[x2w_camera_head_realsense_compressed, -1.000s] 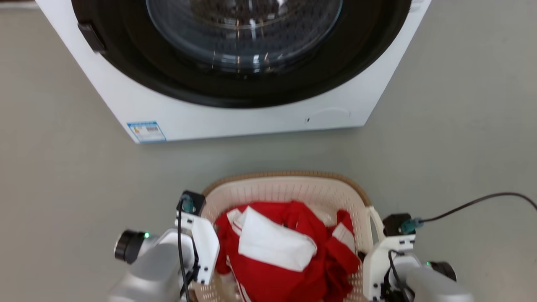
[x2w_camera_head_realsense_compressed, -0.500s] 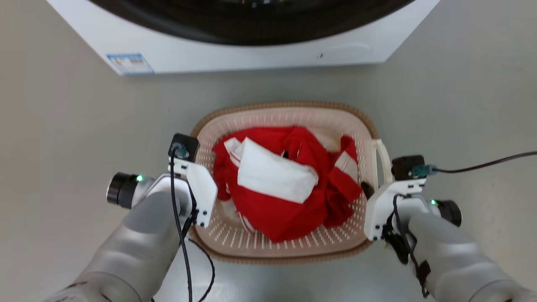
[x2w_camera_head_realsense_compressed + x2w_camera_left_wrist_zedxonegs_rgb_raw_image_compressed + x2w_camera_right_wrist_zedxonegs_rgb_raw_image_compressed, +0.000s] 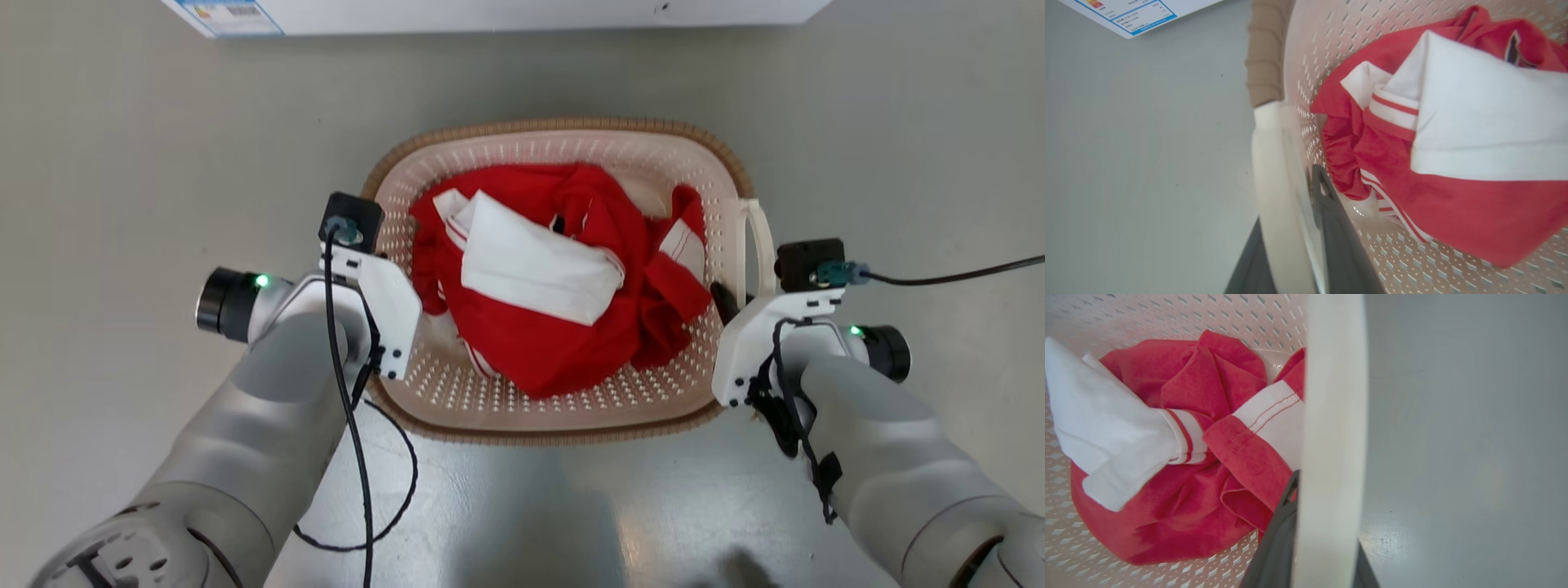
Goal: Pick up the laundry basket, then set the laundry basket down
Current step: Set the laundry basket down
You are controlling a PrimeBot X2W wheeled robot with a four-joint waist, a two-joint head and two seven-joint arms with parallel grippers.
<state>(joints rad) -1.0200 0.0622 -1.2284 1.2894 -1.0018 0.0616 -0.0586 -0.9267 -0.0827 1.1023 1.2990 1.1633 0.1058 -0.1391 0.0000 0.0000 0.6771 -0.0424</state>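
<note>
- At left, gripped white loop handle with left claw clenched.
- Between both arms, held laundry basket over grey floor, near washer, red-and-white clothes inside.
- At right, clasped opposite handle with right claw clenched.

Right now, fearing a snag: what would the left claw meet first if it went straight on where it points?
Probably the brown rim of the laundry basket: the left claw straddles the white handle, which ends at that rim just ahead, though depth is unclear.

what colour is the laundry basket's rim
Brown, woven-look rim on the laundry basket; clearest in the head view.
</note>
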